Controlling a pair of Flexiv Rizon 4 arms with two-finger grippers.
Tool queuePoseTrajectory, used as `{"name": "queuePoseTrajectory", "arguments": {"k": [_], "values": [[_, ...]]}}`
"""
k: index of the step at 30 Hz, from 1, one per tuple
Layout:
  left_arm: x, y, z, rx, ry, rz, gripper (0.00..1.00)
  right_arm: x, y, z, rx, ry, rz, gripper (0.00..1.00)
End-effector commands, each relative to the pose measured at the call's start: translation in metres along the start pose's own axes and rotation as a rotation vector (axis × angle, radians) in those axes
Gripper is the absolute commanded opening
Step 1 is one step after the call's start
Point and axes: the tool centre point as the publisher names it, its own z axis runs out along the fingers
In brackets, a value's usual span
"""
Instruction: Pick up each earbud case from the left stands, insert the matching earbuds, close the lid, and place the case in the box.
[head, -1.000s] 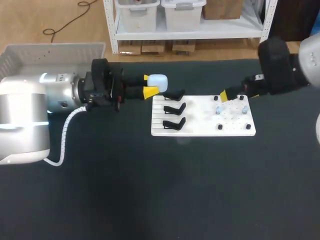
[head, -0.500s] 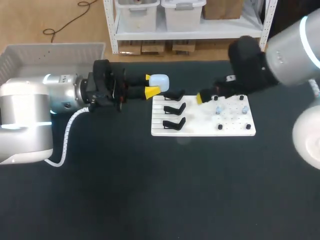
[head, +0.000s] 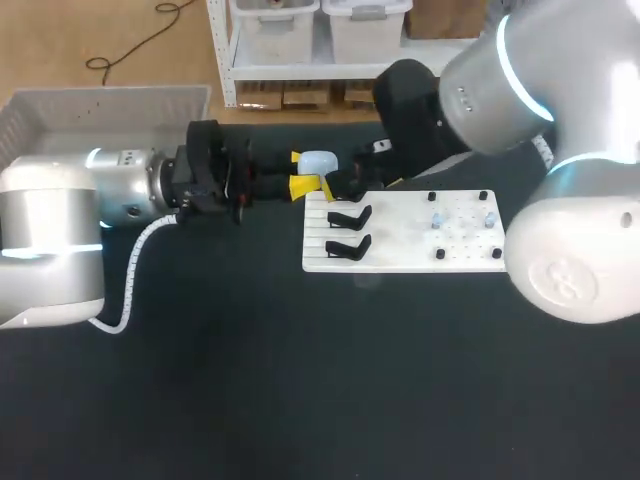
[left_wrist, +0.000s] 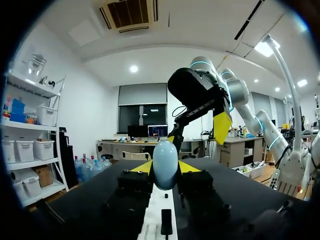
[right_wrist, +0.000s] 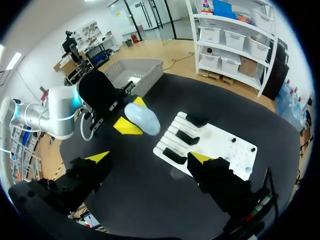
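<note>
A pale blue, egg-shaped earbud case hangs above the table's far side, by the white board's left end. My left gripper is shut on it from two sides. The left wrist view shows the case upright between the yellow tips. My right gripper hovers close beside the case, over the board's stand end, and is open and empty. From the right wrist, the case lies ahead of the wide-open right gripper. Small earbuds sit on the board's right half.
Three black stands line the board's left side, with nothing on them. A grey box sits at the far left corner of the dark table. My right arm arches over the board's far right.
My right arm has swung left from over the earbud side of the board to beside the held case. The left arm and the case have stayed put.
</note>
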Motion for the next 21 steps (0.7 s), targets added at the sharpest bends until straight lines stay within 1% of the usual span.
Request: {"name": "queuePoseTrajectory", "arguments": {"k": [1, 6, 14, 21], "values": [[0.001, -0.001, -0.002, 0.000, 0.003, -0.005, 0.00, -0.003, 0.001, 0.004, -0.011, 0.005, 0.000, 1.00], [0.003, 0.000, -0.002, -0.005, -0.001, -0.010, 0.00, -0.005, 0.000, 0.006, -0.016, 0.007, 0.000, 1.00], [0.005, 0.001, 0.001, -0.011, -0.004, -0.023, 0.00, -0.011, -0.009, 0.015, -0.021, -0.003, 0.023, 1.00], [0.005, 0.001, 0.001, -0.011, -0.004, -0.023, 0.00, -0.015, -0.012, 0.021, -0.019, 0.003, 0.028, 1.00]]}}
